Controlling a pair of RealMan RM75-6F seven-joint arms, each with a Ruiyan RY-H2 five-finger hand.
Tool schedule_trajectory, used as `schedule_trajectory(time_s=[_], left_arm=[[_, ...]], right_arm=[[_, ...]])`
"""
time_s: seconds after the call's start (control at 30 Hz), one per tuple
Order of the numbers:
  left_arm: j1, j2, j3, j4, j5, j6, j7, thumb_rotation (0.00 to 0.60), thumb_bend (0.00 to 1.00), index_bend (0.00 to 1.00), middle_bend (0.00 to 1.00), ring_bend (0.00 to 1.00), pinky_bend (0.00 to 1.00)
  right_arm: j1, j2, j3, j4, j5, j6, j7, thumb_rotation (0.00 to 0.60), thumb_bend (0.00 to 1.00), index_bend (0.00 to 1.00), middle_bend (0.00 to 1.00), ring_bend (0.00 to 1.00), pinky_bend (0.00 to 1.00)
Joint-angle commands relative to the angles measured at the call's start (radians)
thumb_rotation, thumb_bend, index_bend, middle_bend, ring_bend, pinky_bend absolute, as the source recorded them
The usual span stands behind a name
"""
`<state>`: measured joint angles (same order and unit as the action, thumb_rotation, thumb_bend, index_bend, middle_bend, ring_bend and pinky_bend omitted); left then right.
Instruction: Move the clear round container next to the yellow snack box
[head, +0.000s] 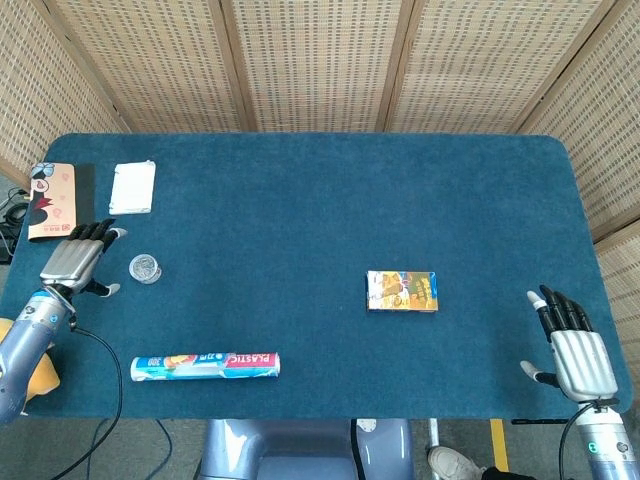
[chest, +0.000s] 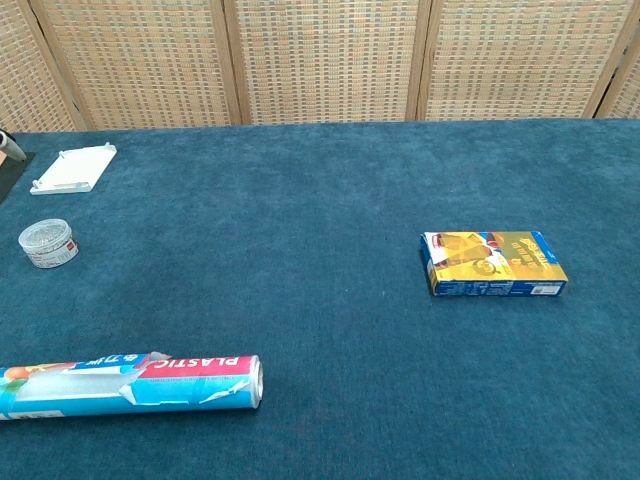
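Observation:
The clear round container (head: 147, 268) (chest: 47, 244) stands on the blue table at the left. The yellow snack box (head: 402, 291) (chest: 493, 264) lies flat right of centre, far from the container. My left hand (head: 77, 259) hovers just left of the container, fingers apart, holding nothing and not touching it. In the chest view only a fingertip of it shows at the left edge. My right hand (head: 572, 344) is open above the table near its front right corner, well away from the box.
A roll of plastic wrap (head: 205, 366) (chest: 130, 385) lies along the front left. A white flat tray (head: 132, 187) (chest: 73, 169) and an orange card on a dark mat (head: 55, 200) sit at the back left. Woven screens stand behind the table.

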<state>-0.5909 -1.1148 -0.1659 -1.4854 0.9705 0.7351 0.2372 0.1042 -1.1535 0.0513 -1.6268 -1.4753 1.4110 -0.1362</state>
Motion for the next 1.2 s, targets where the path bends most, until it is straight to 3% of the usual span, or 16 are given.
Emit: schedule_trajectory(time_s=[0.03,0.53,1.2], left_arm=[[-0.036,-0.032,0.025,0.036,-0.059,-0.026,0.053,0.600,0.24,0.18,0.00,0.00,0.00],[-0.081,-0.137,0.064,0.190,-0.151,-0.065,0.048,0.600,0.25,0.19,0.00,0.00,0.00],[-0.138,-0.218,0.101,0.248,-0.229,-0.060,0.124,0.600,0.26,0.21,0.00,0.00,0.00]], right_arm=[[0.001,0.000,0.000,0.001,0.001,-0.001,0.002,0.600,0.00,0.06,0.00,0.00,0.09],[0.011,-0.003,-0.003,0.006,0.012,-0.025,0.004,0.600,0.00,0.06,0.00,0.00,0.08],[0.017,-0.001,-0.005,0.012,0.021,-0.039,0.024,0.600,0.00,0.06,0.00,0.00,0.08]])
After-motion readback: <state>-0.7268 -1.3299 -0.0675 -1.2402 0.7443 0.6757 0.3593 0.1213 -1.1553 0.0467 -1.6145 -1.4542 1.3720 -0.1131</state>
